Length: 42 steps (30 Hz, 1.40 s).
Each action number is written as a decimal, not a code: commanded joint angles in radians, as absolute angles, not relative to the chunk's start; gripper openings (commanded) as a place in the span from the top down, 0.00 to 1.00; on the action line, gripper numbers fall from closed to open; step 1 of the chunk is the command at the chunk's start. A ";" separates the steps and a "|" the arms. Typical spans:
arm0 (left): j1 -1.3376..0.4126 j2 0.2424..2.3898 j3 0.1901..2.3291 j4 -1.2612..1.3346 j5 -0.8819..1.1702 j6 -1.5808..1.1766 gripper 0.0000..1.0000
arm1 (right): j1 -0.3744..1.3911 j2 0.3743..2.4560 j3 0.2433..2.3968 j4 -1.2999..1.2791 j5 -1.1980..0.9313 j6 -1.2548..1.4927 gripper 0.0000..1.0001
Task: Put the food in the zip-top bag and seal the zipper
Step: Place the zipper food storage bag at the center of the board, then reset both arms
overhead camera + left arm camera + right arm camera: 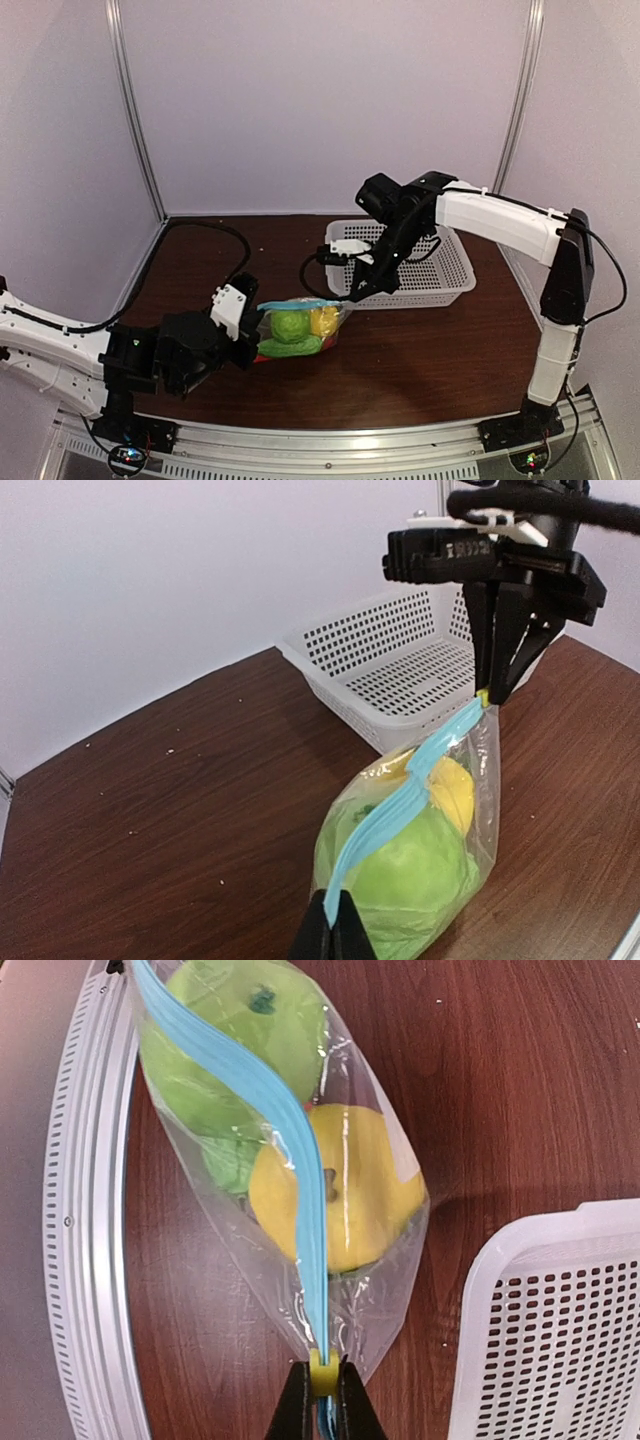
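The clear zip-top bag (300, 325) hangs stretched between my two grippers just above the brown table. Inside it sit a round green apple (420, 870), a yellow fruit (350, 1190) and a green oblong piece (290, 348). The blue zipper (400, 800) runs along the top edge from one gripper to the other. My left gripper (335, 905) is shut on the near end of the strip. My right gripper (322, 1380) is shut on the far end, pinching a small yellow slider (322, 1370). A bit of red (262, 357) shows at the bag's lower left.
A white perforated basket (445, 265) stands at the back right, just behind the right gripper and close to the bag's far end. The metal rail (80, 1210) runs along the near table edge. White walls close in the back and sides.
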<state>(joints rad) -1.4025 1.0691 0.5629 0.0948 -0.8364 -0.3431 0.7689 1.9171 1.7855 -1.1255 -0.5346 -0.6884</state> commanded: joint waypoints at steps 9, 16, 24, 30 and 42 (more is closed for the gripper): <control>-1.380 1.159 0.654 0.040 -0.761 -0.445 0.94 | 0.768 1.773 1.677 -1.199 -0.584 -0.633 0.98; -1.226 1.184 0.730 0.027 -0.696 -0.409 0.45 | 0.690 1.895 1.797 -1.174 -0.591 -0.565 0.73; -1.016 1.240 0.920 -0.143 -0.543 -0.339 0.10 | 0.494 1.802 1.870 -1.076 -0.597 -0.483 0.18; -0.879 1.335 1.134 -0.297 -0.510 -0.264 0.02 | 0.312 1.594 1.665 -0.697 -0.277 -0.256 0.00; -0.678 1.370 1.348 -0.377 -0.472 -0.161 0.02 | 0.267 1.214 1.298 -0.279 0.273 -0.257 0.00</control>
